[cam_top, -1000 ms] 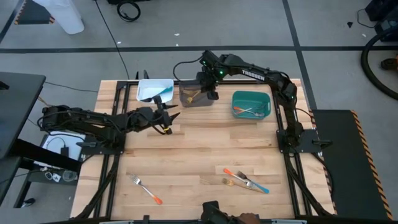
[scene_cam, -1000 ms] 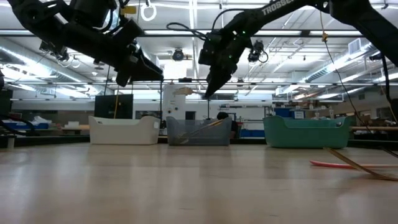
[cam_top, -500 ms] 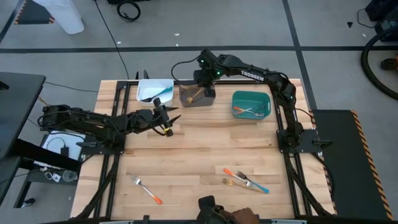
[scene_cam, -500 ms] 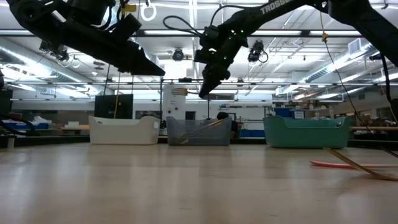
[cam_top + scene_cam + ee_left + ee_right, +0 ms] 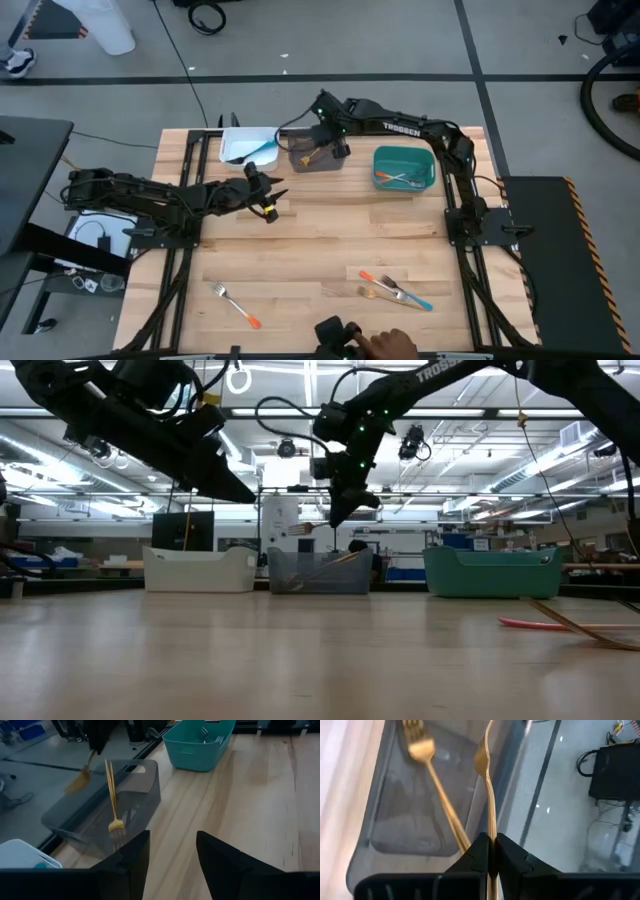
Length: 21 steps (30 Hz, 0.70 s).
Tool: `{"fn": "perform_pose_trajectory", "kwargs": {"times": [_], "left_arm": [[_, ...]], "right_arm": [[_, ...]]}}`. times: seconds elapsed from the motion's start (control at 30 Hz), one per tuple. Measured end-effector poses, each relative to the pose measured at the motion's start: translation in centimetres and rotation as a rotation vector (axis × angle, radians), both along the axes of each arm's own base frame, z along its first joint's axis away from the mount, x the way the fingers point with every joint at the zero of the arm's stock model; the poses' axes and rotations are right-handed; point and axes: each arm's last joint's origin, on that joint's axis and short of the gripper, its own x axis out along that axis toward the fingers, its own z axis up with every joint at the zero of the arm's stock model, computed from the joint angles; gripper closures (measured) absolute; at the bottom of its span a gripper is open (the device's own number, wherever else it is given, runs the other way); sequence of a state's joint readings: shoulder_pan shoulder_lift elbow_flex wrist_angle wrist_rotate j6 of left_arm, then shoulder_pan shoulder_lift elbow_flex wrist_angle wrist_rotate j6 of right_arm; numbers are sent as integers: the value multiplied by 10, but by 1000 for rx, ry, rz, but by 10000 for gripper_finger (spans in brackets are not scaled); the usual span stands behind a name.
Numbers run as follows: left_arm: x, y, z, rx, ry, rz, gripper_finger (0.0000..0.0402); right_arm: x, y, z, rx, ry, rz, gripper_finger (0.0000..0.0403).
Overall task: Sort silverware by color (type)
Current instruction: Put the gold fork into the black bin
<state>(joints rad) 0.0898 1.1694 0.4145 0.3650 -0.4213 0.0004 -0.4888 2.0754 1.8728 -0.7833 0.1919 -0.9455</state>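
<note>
A golden fork (image 5: 489,795) is pinched by its handle in the right tool (image 5: 489,851), fingers closed on it, above the grey bin (image 5: 316,155) at the bench's far edge; a second golden fork (image 5: 115,802) leans inside that bin. The left tool (image 5: 170,851) hangs nearby over the bench (image 5: 330,240), fingers apart and empty; other forks (image 5: 395,290) lie near the bench's front edge.

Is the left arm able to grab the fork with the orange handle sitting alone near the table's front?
Probably yes. The left gripper is open and empty, the orange-handled fork lies alone on bare wood, and nothing stands between them.
</note>
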Motion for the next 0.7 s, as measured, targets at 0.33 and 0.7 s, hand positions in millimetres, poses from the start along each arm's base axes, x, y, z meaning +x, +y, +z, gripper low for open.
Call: {"fn": "perform_pose_trajectory", "kwargs": {"times": [0.33,0.7], "left_arm": [[0,0,-1,-133,122,64,233],[7,-17,16,-157,176,-9,233]], "right_arm": [[9,20,-27,-140,109,79,374],[14,30,-43,-92,56,158,374]]}}
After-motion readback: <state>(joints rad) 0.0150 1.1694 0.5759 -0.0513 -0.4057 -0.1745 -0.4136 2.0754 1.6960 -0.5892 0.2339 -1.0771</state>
